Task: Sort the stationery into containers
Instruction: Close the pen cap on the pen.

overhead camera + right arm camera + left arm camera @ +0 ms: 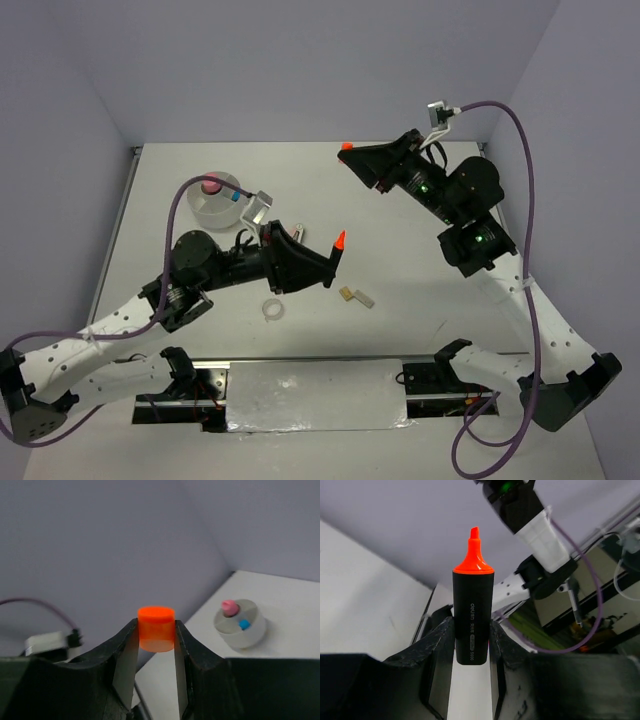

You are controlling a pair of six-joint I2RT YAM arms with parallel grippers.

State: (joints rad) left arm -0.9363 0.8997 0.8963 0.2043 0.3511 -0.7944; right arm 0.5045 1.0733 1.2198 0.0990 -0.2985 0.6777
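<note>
My left gripper (322, 262) is shut on a short black marker (473, 617) with a bare orange tip (339, 240), held above the table's middle. My right gripper (352, 157) is shut on the marker's orange cap (156, 628), raised over the far part of the table; the cap also shows in the top view (347, 147). The round whitish divided dish (212, 212) stands at the far left with a pink cylinder (210, 186) and a small blue piece (235, 197) in it; it also shows in the right wrist view (241, 633). A clear tape ring (272, 311) lies near the left arm.
A tan block (347, 294) and a grey block (364, 298) lie side by side at the table's middle. My left wrist camera's mount shows right of the dish. The metal rail and arm bases run along the near edge.
</note>
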